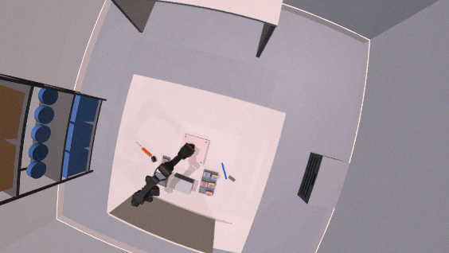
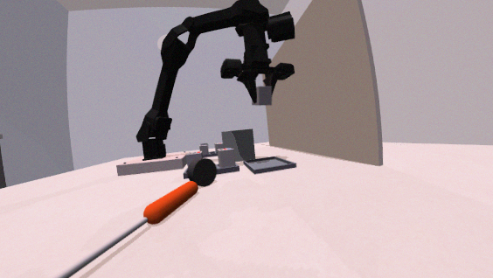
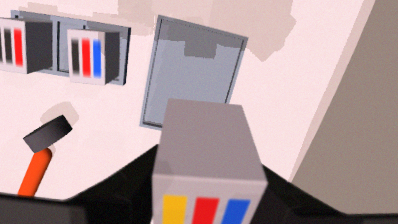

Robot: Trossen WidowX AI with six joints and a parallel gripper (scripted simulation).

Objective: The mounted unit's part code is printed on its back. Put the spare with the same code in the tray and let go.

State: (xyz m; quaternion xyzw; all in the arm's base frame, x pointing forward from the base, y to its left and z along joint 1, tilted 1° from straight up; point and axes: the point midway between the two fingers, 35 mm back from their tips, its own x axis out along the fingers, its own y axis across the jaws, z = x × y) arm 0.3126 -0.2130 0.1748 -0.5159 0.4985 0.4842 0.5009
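My gripper point(image 2: 263, 93) point(image 3: 198, 155) is shut on a grey block and holds it high above the table. The block point(image 2: 265, 95) point(image 3: 211, 140) shows yellow, red and blue stripes on its end face in the wrist view. The shallow grey tray point(image 1: 163, 184) point(image 2: 276, 169) point(image 3: 175, 75) lies below, just beyond the block in the wrist view, with no block visible in it; the held block hides its near corner. A small rack point(image 3: 62, 50) beside it holds two blocks, one point(image 3: 87, 57) striped black, red and blue. I cannot make out the mounted unit or its back.
An upright grey panel point(image 1: 184, 184) point(image 2: 243, 140) stands behind the tray. A larger rack point(image 1: 203, 191) holds several striped blocks. A screwdriver point(image 1: 146, 152) point(image 2: 170, 203) point(image 3: 35, 172) and a black disc point(image 2: 203, 171) point(image 3: 48, 134) lie near the small rack. A tall brown wall point(image 2: 323, 87) point(image 3: 355, 125) stands beyond.
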